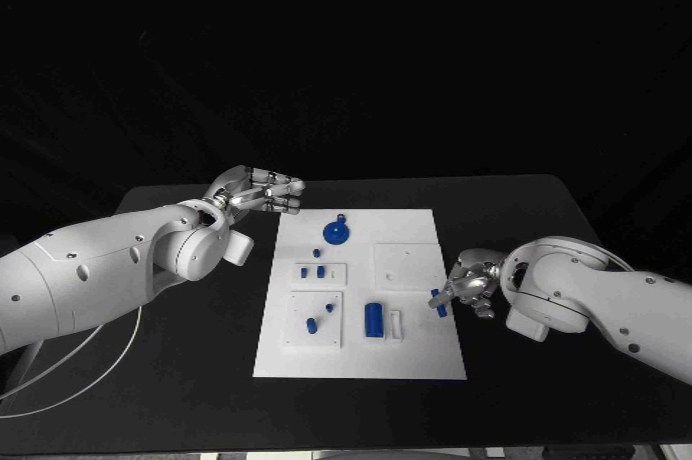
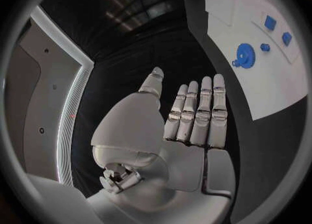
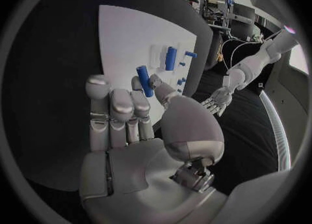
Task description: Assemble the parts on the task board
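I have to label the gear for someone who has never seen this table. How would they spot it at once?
Find the white board mid-table. Go to its far end, the corner nearest the left hand. The gear lies there: a round, toothed blue disc, where the other blue parts are small pegs and bars.

Looks like a robotics lab or test cell. Black table (image 1: 519,195) draped and backed by black cloth, with a white task board (image 1: 418,355) laid square in the middle. Cluttered equipment racks (image 3: 224,3) with cables beyond the table, though blurred at the rim. Pale wall panel (image 2: 39,99) with a lit strip (image 2: 72,104), possibly a doorway.
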Available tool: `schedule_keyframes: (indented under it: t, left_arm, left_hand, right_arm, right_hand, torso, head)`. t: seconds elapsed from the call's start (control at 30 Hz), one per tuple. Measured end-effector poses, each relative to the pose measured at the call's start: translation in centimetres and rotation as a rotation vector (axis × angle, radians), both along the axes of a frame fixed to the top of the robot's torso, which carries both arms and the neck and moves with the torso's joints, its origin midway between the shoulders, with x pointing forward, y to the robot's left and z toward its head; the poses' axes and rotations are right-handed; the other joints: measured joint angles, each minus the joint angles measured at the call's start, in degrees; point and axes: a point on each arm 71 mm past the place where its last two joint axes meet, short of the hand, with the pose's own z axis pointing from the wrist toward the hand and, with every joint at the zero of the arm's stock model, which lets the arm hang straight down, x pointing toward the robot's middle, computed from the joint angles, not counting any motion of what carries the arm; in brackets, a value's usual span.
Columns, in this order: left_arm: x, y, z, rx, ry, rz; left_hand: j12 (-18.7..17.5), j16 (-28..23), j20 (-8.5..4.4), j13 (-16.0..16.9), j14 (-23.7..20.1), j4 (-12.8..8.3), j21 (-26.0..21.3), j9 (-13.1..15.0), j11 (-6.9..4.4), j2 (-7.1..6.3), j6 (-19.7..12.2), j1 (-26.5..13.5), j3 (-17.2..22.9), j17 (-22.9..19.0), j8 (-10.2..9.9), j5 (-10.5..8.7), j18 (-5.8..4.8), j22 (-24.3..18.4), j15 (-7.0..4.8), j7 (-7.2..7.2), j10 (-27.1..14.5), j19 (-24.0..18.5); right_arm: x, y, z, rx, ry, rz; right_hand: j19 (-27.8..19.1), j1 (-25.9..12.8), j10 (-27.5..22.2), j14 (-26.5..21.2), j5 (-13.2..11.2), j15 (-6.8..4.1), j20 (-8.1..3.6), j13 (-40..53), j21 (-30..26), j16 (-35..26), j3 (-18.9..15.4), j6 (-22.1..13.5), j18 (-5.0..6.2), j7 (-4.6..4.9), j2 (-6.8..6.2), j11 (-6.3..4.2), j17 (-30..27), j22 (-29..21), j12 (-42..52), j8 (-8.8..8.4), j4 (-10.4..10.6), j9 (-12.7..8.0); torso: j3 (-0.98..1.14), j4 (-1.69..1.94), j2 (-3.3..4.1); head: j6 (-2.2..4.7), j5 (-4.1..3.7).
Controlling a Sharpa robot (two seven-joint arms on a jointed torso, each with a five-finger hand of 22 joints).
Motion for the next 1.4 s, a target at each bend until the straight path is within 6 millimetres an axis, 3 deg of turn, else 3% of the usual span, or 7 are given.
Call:
schedule_keyframes:
  t: [0.3, 0.6, 0.93, 1.4]
  left_arm:
    - [0.0, -0.1, 0.0, 0.000, 0.001, -0.002]
    - [0.0, -0.2, 0.0, 0.000, 0.002, -0.005]
    - [0.0, -0.3, 0.0, -0.001, 0.003, -0.007]
    - [0.0, -0.4, 0.0, -0.001, 0.005, -0.011]
  left_hand:
    - [0.00, 0.00, 0.00, 0.00, 0.00, 0.00, 0.00, 0.00, 0.00, 0.00, 0.00, 0.00, 0.00, 0.00, 0.00, 0.00, 0.00, 0.00, 0.00, 0.00, 0.00, 0.00]
    - [0.00, 0.00, 0.00, 0.00, 0.00, 0.00, 0.00, 0.00, 0.00, 0.00, 0.00, 0.00, 0.00, 0.00, 0.00, 0.00, 0.00, 0.00, 0.00, 0.00, 0.00, 0.00]
    - [0.00, 0.00, 0.00, 0.00, 0.00, 0.00, 0.00, 0.00, 0.00, 0.00, -0.21, 0.00, 0.00, 0.00, 0.00, 0.00, 0.00, 0.00, 0.00, -0.21, 0.00, 0.00]
    - [0.00, 0.00, 0.00, 0.00, 0.00, 0.00, 0.00, 0.00, 0.00, 0.00, -0.21, 0.00, 0.00, 0.00, 0.00, 0.00, 0.00, 0.00, 0.00, -0.21, 0.00, 0.00]
  right_arm:
    - [-0.9, 2.9, -1.5, 0.038, 0.046, 0.042]
    - [-1.6, 5.1, -3.7, 0.028, 0.085, 0.074]
    - [-1.7, 6.3, -4.7, 0.005, 0.088, 0.088]
    - [-1.3, 6.4, -4.7, -0.005, 0.072, 0.083]
  right_hand:
    - [0.00, 0.01, -0.01, -0.01, 0.00, 0.01, 0.00, -0.11, 0.00, 0.00, 0.00, -0.02, 0.00, 0.02, 0.00, 0.02, -0.11, 0.00, 0.00, -0.04, 0.00, 0.07]
    - [0.00, 0.02, -0.02, -0.02, -0.01, 0.02, 0.00, -0.22, 0.00, -0.27, 0.00, -0.08, 0.00, 0.08, 0.01, 0.04, -0.29, 0.00, 0.00, -0.22, 0.00, 0.05]
    - [0.00, 0.03, -0.07, -0.20, -0.02, -0.10, 0.00, -0.22, 0.00, -0.27, -0.01, -0.15, 0.00, 0.16, 0.01, 0.16, -0.29, 0.00, 0.00, 0.49, -0.01, 0.12]
    - [0.00, 0.05, -0.04, -0.20, -0.24, -0.09, 0.00, -0.21, -0.22, -0.27, 0.00, -0.16, -0.01, 0.17, -0.01, 0.20, -0.39, 0.00, 0.00, 0.38, 0.00, -0.03]
  torso:
    - [-0.02, 0.04, 0.02]
    - [0.09, 0.05, 0.03]
    - [0.19, 0.02, 0.05]
    - [0.12, 0.00, 0.04]
  head:
    - [-0.13, 0.42]
    - [-0.24, 0.62]
    - [-0.35, 0.59]
    - [-0.46, 0.70]
